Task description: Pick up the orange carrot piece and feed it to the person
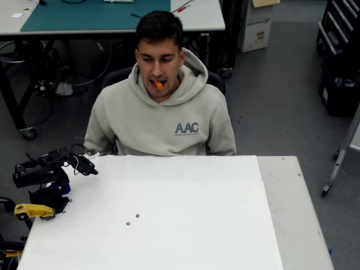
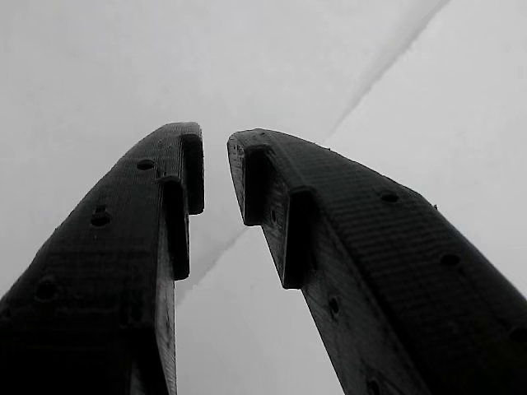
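One gripper [image 1: 90, 167] is resting at the tabletop's [image 1: 185, 219] left corner, jaws nearly closed on nothing, probably folded away with delivery finished. Right of it, behind the tabletop, the person [image 1: 160, 112] is holding the orange carrot piece [image 1: 159, 85] between the lips.

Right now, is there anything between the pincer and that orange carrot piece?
In the overhead view, only the person's hoodie sleeve and chest lie between the pincer and the orange carrot piece in his mouth.
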Controlling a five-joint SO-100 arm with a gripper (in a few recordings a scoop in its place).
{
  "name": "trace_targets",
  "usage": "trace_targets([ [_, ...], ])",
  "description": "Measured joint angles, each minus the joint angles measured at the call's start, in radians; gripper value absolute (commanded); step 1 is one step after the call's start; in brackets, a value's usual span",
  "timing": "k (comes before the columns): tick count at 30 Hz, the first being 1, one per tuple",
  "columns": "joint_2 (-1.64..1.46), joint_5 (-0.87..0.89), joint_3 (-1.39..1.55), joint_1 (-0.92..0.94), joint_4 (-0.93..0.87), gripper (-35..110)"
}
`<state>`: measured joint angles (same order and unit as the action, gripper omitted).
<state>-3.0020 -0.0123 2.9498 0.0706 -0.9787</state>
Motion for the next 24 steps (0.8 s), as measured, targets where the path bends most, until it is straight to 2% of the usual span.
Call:
trace_targets([
  [24,-0.235,0.0,0.0,0.0,-0.15,0],
])
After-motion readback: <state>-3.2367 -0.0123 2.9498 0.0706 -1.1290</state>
